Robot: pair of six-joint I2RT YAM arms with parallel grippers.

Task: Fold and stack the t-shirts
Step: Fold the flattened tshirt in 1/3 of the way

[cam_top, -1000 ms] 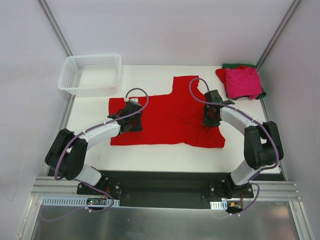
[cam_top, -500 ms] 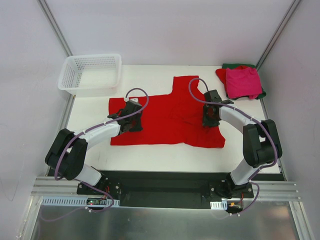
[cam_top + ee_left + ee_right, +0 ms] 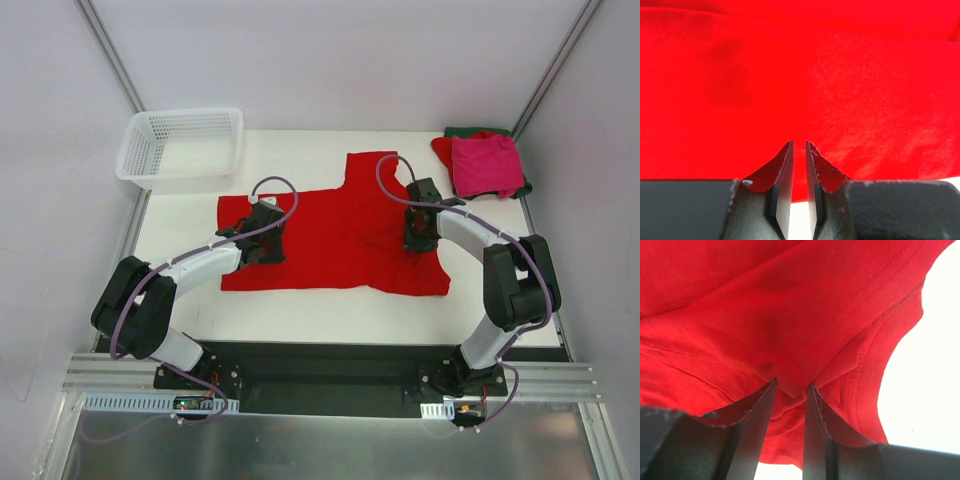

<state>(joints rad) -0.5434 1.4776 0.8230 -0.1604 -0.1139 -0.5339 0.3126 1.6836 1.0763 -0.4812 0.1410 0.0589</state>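
Note:
A bright red t-shirt [image 3: 335, 225] lies spread flat on the white table [image 3: 330, 315]. My left gripper [image 3: 262, 242] is down on its near left part. In the left wrist view the jaws [image 3: 799, 145] stand almost together on the flat cloth [image 3: 800, 75] at its hem. My right gripper [image 3: 420, 232] is at the shirt's right side by the collar. In the right wrist view it [image 3: 792, 384] is part open at a fold of the red cloth [image 3: 765, 300]. A folded magenta-pink shirt [image 3: 487, 165] lies on a red one [image 3: 441, 148] and a dark green one [image 3: 470, 131] at the back right.
A white plastic mesh basket [image 3: 182, 148] stands at the back left corner. Sloping frame posts rise at the back left and back right. The black arm mount runs along the near edge.
Both grippers stay where they were on the shirt. The right arm's elbow has shifted slightly to the left.

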